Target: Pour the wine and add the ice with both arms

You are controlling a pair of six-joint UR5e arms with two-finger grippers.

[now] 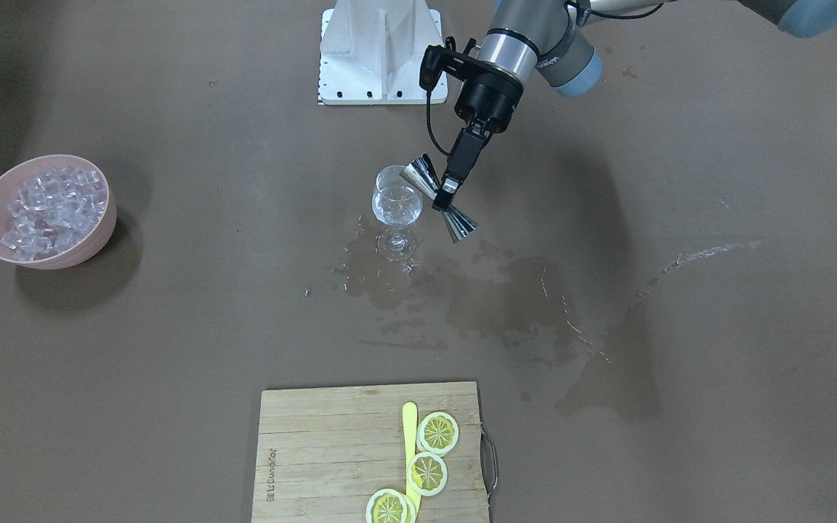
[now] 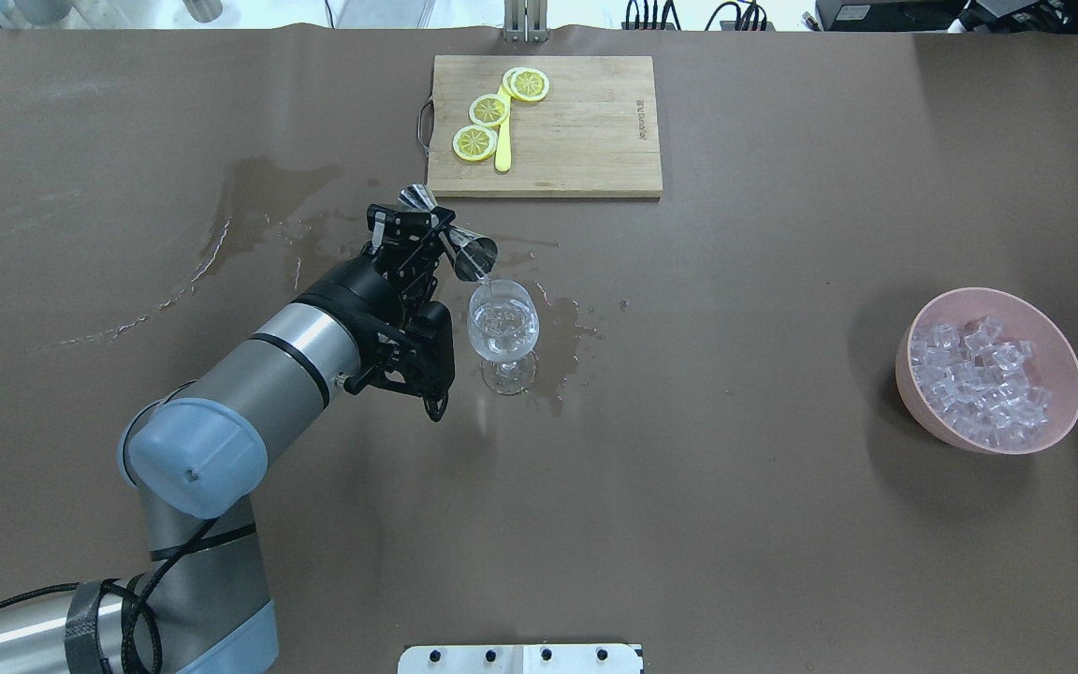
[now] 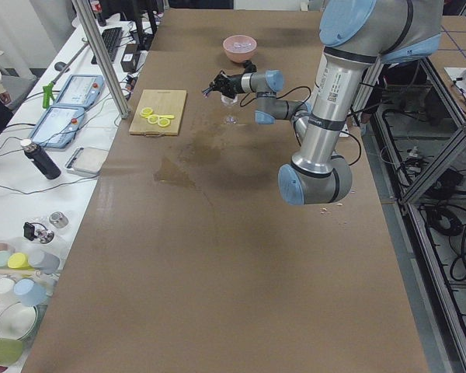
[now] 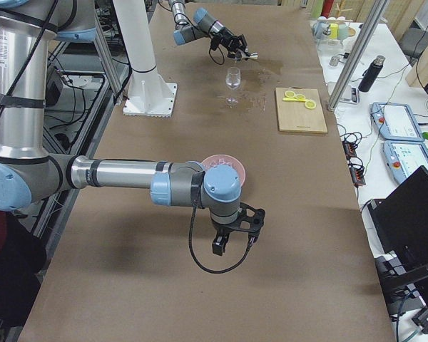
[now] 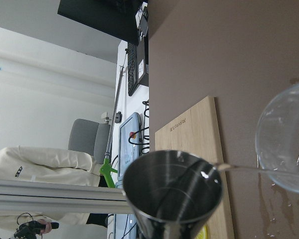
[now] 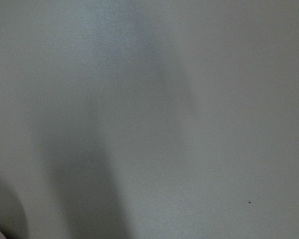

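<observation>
My left gripper [image 1: 450,190] is shut on the waist of a steel jigger [image 1: 462,225] and holds it tipped over a stemmed wine glass [image 1: 397,211]. In the overhead view the jigger's mouth [image 2: 475,256] hangs just above the glass's rim [image 2: 502,328]. The left wrist view shows a thin clear stream of wine [image 5: 244,168] running from the jigger [image 5: 172,191] into the glass [image 5: 284,144]. Ice cubes [image 2: 974,374] fill a pink bowl [image 2: 997,304] far to the right. My right gripper [image 4: 235,239] hangs low over the table near the bowl; I cannot tell if it is open or shut.
A wet spill [image 1: 491,298] spreads around the glass's foot. A wooden cutting board [image 2: 586,140] with lemon slices [image 2: 489,109] and a yellow stick lies at the far edge. A white ribbed stand [image 1: 382,51] sits at the robot's base.
</observation>
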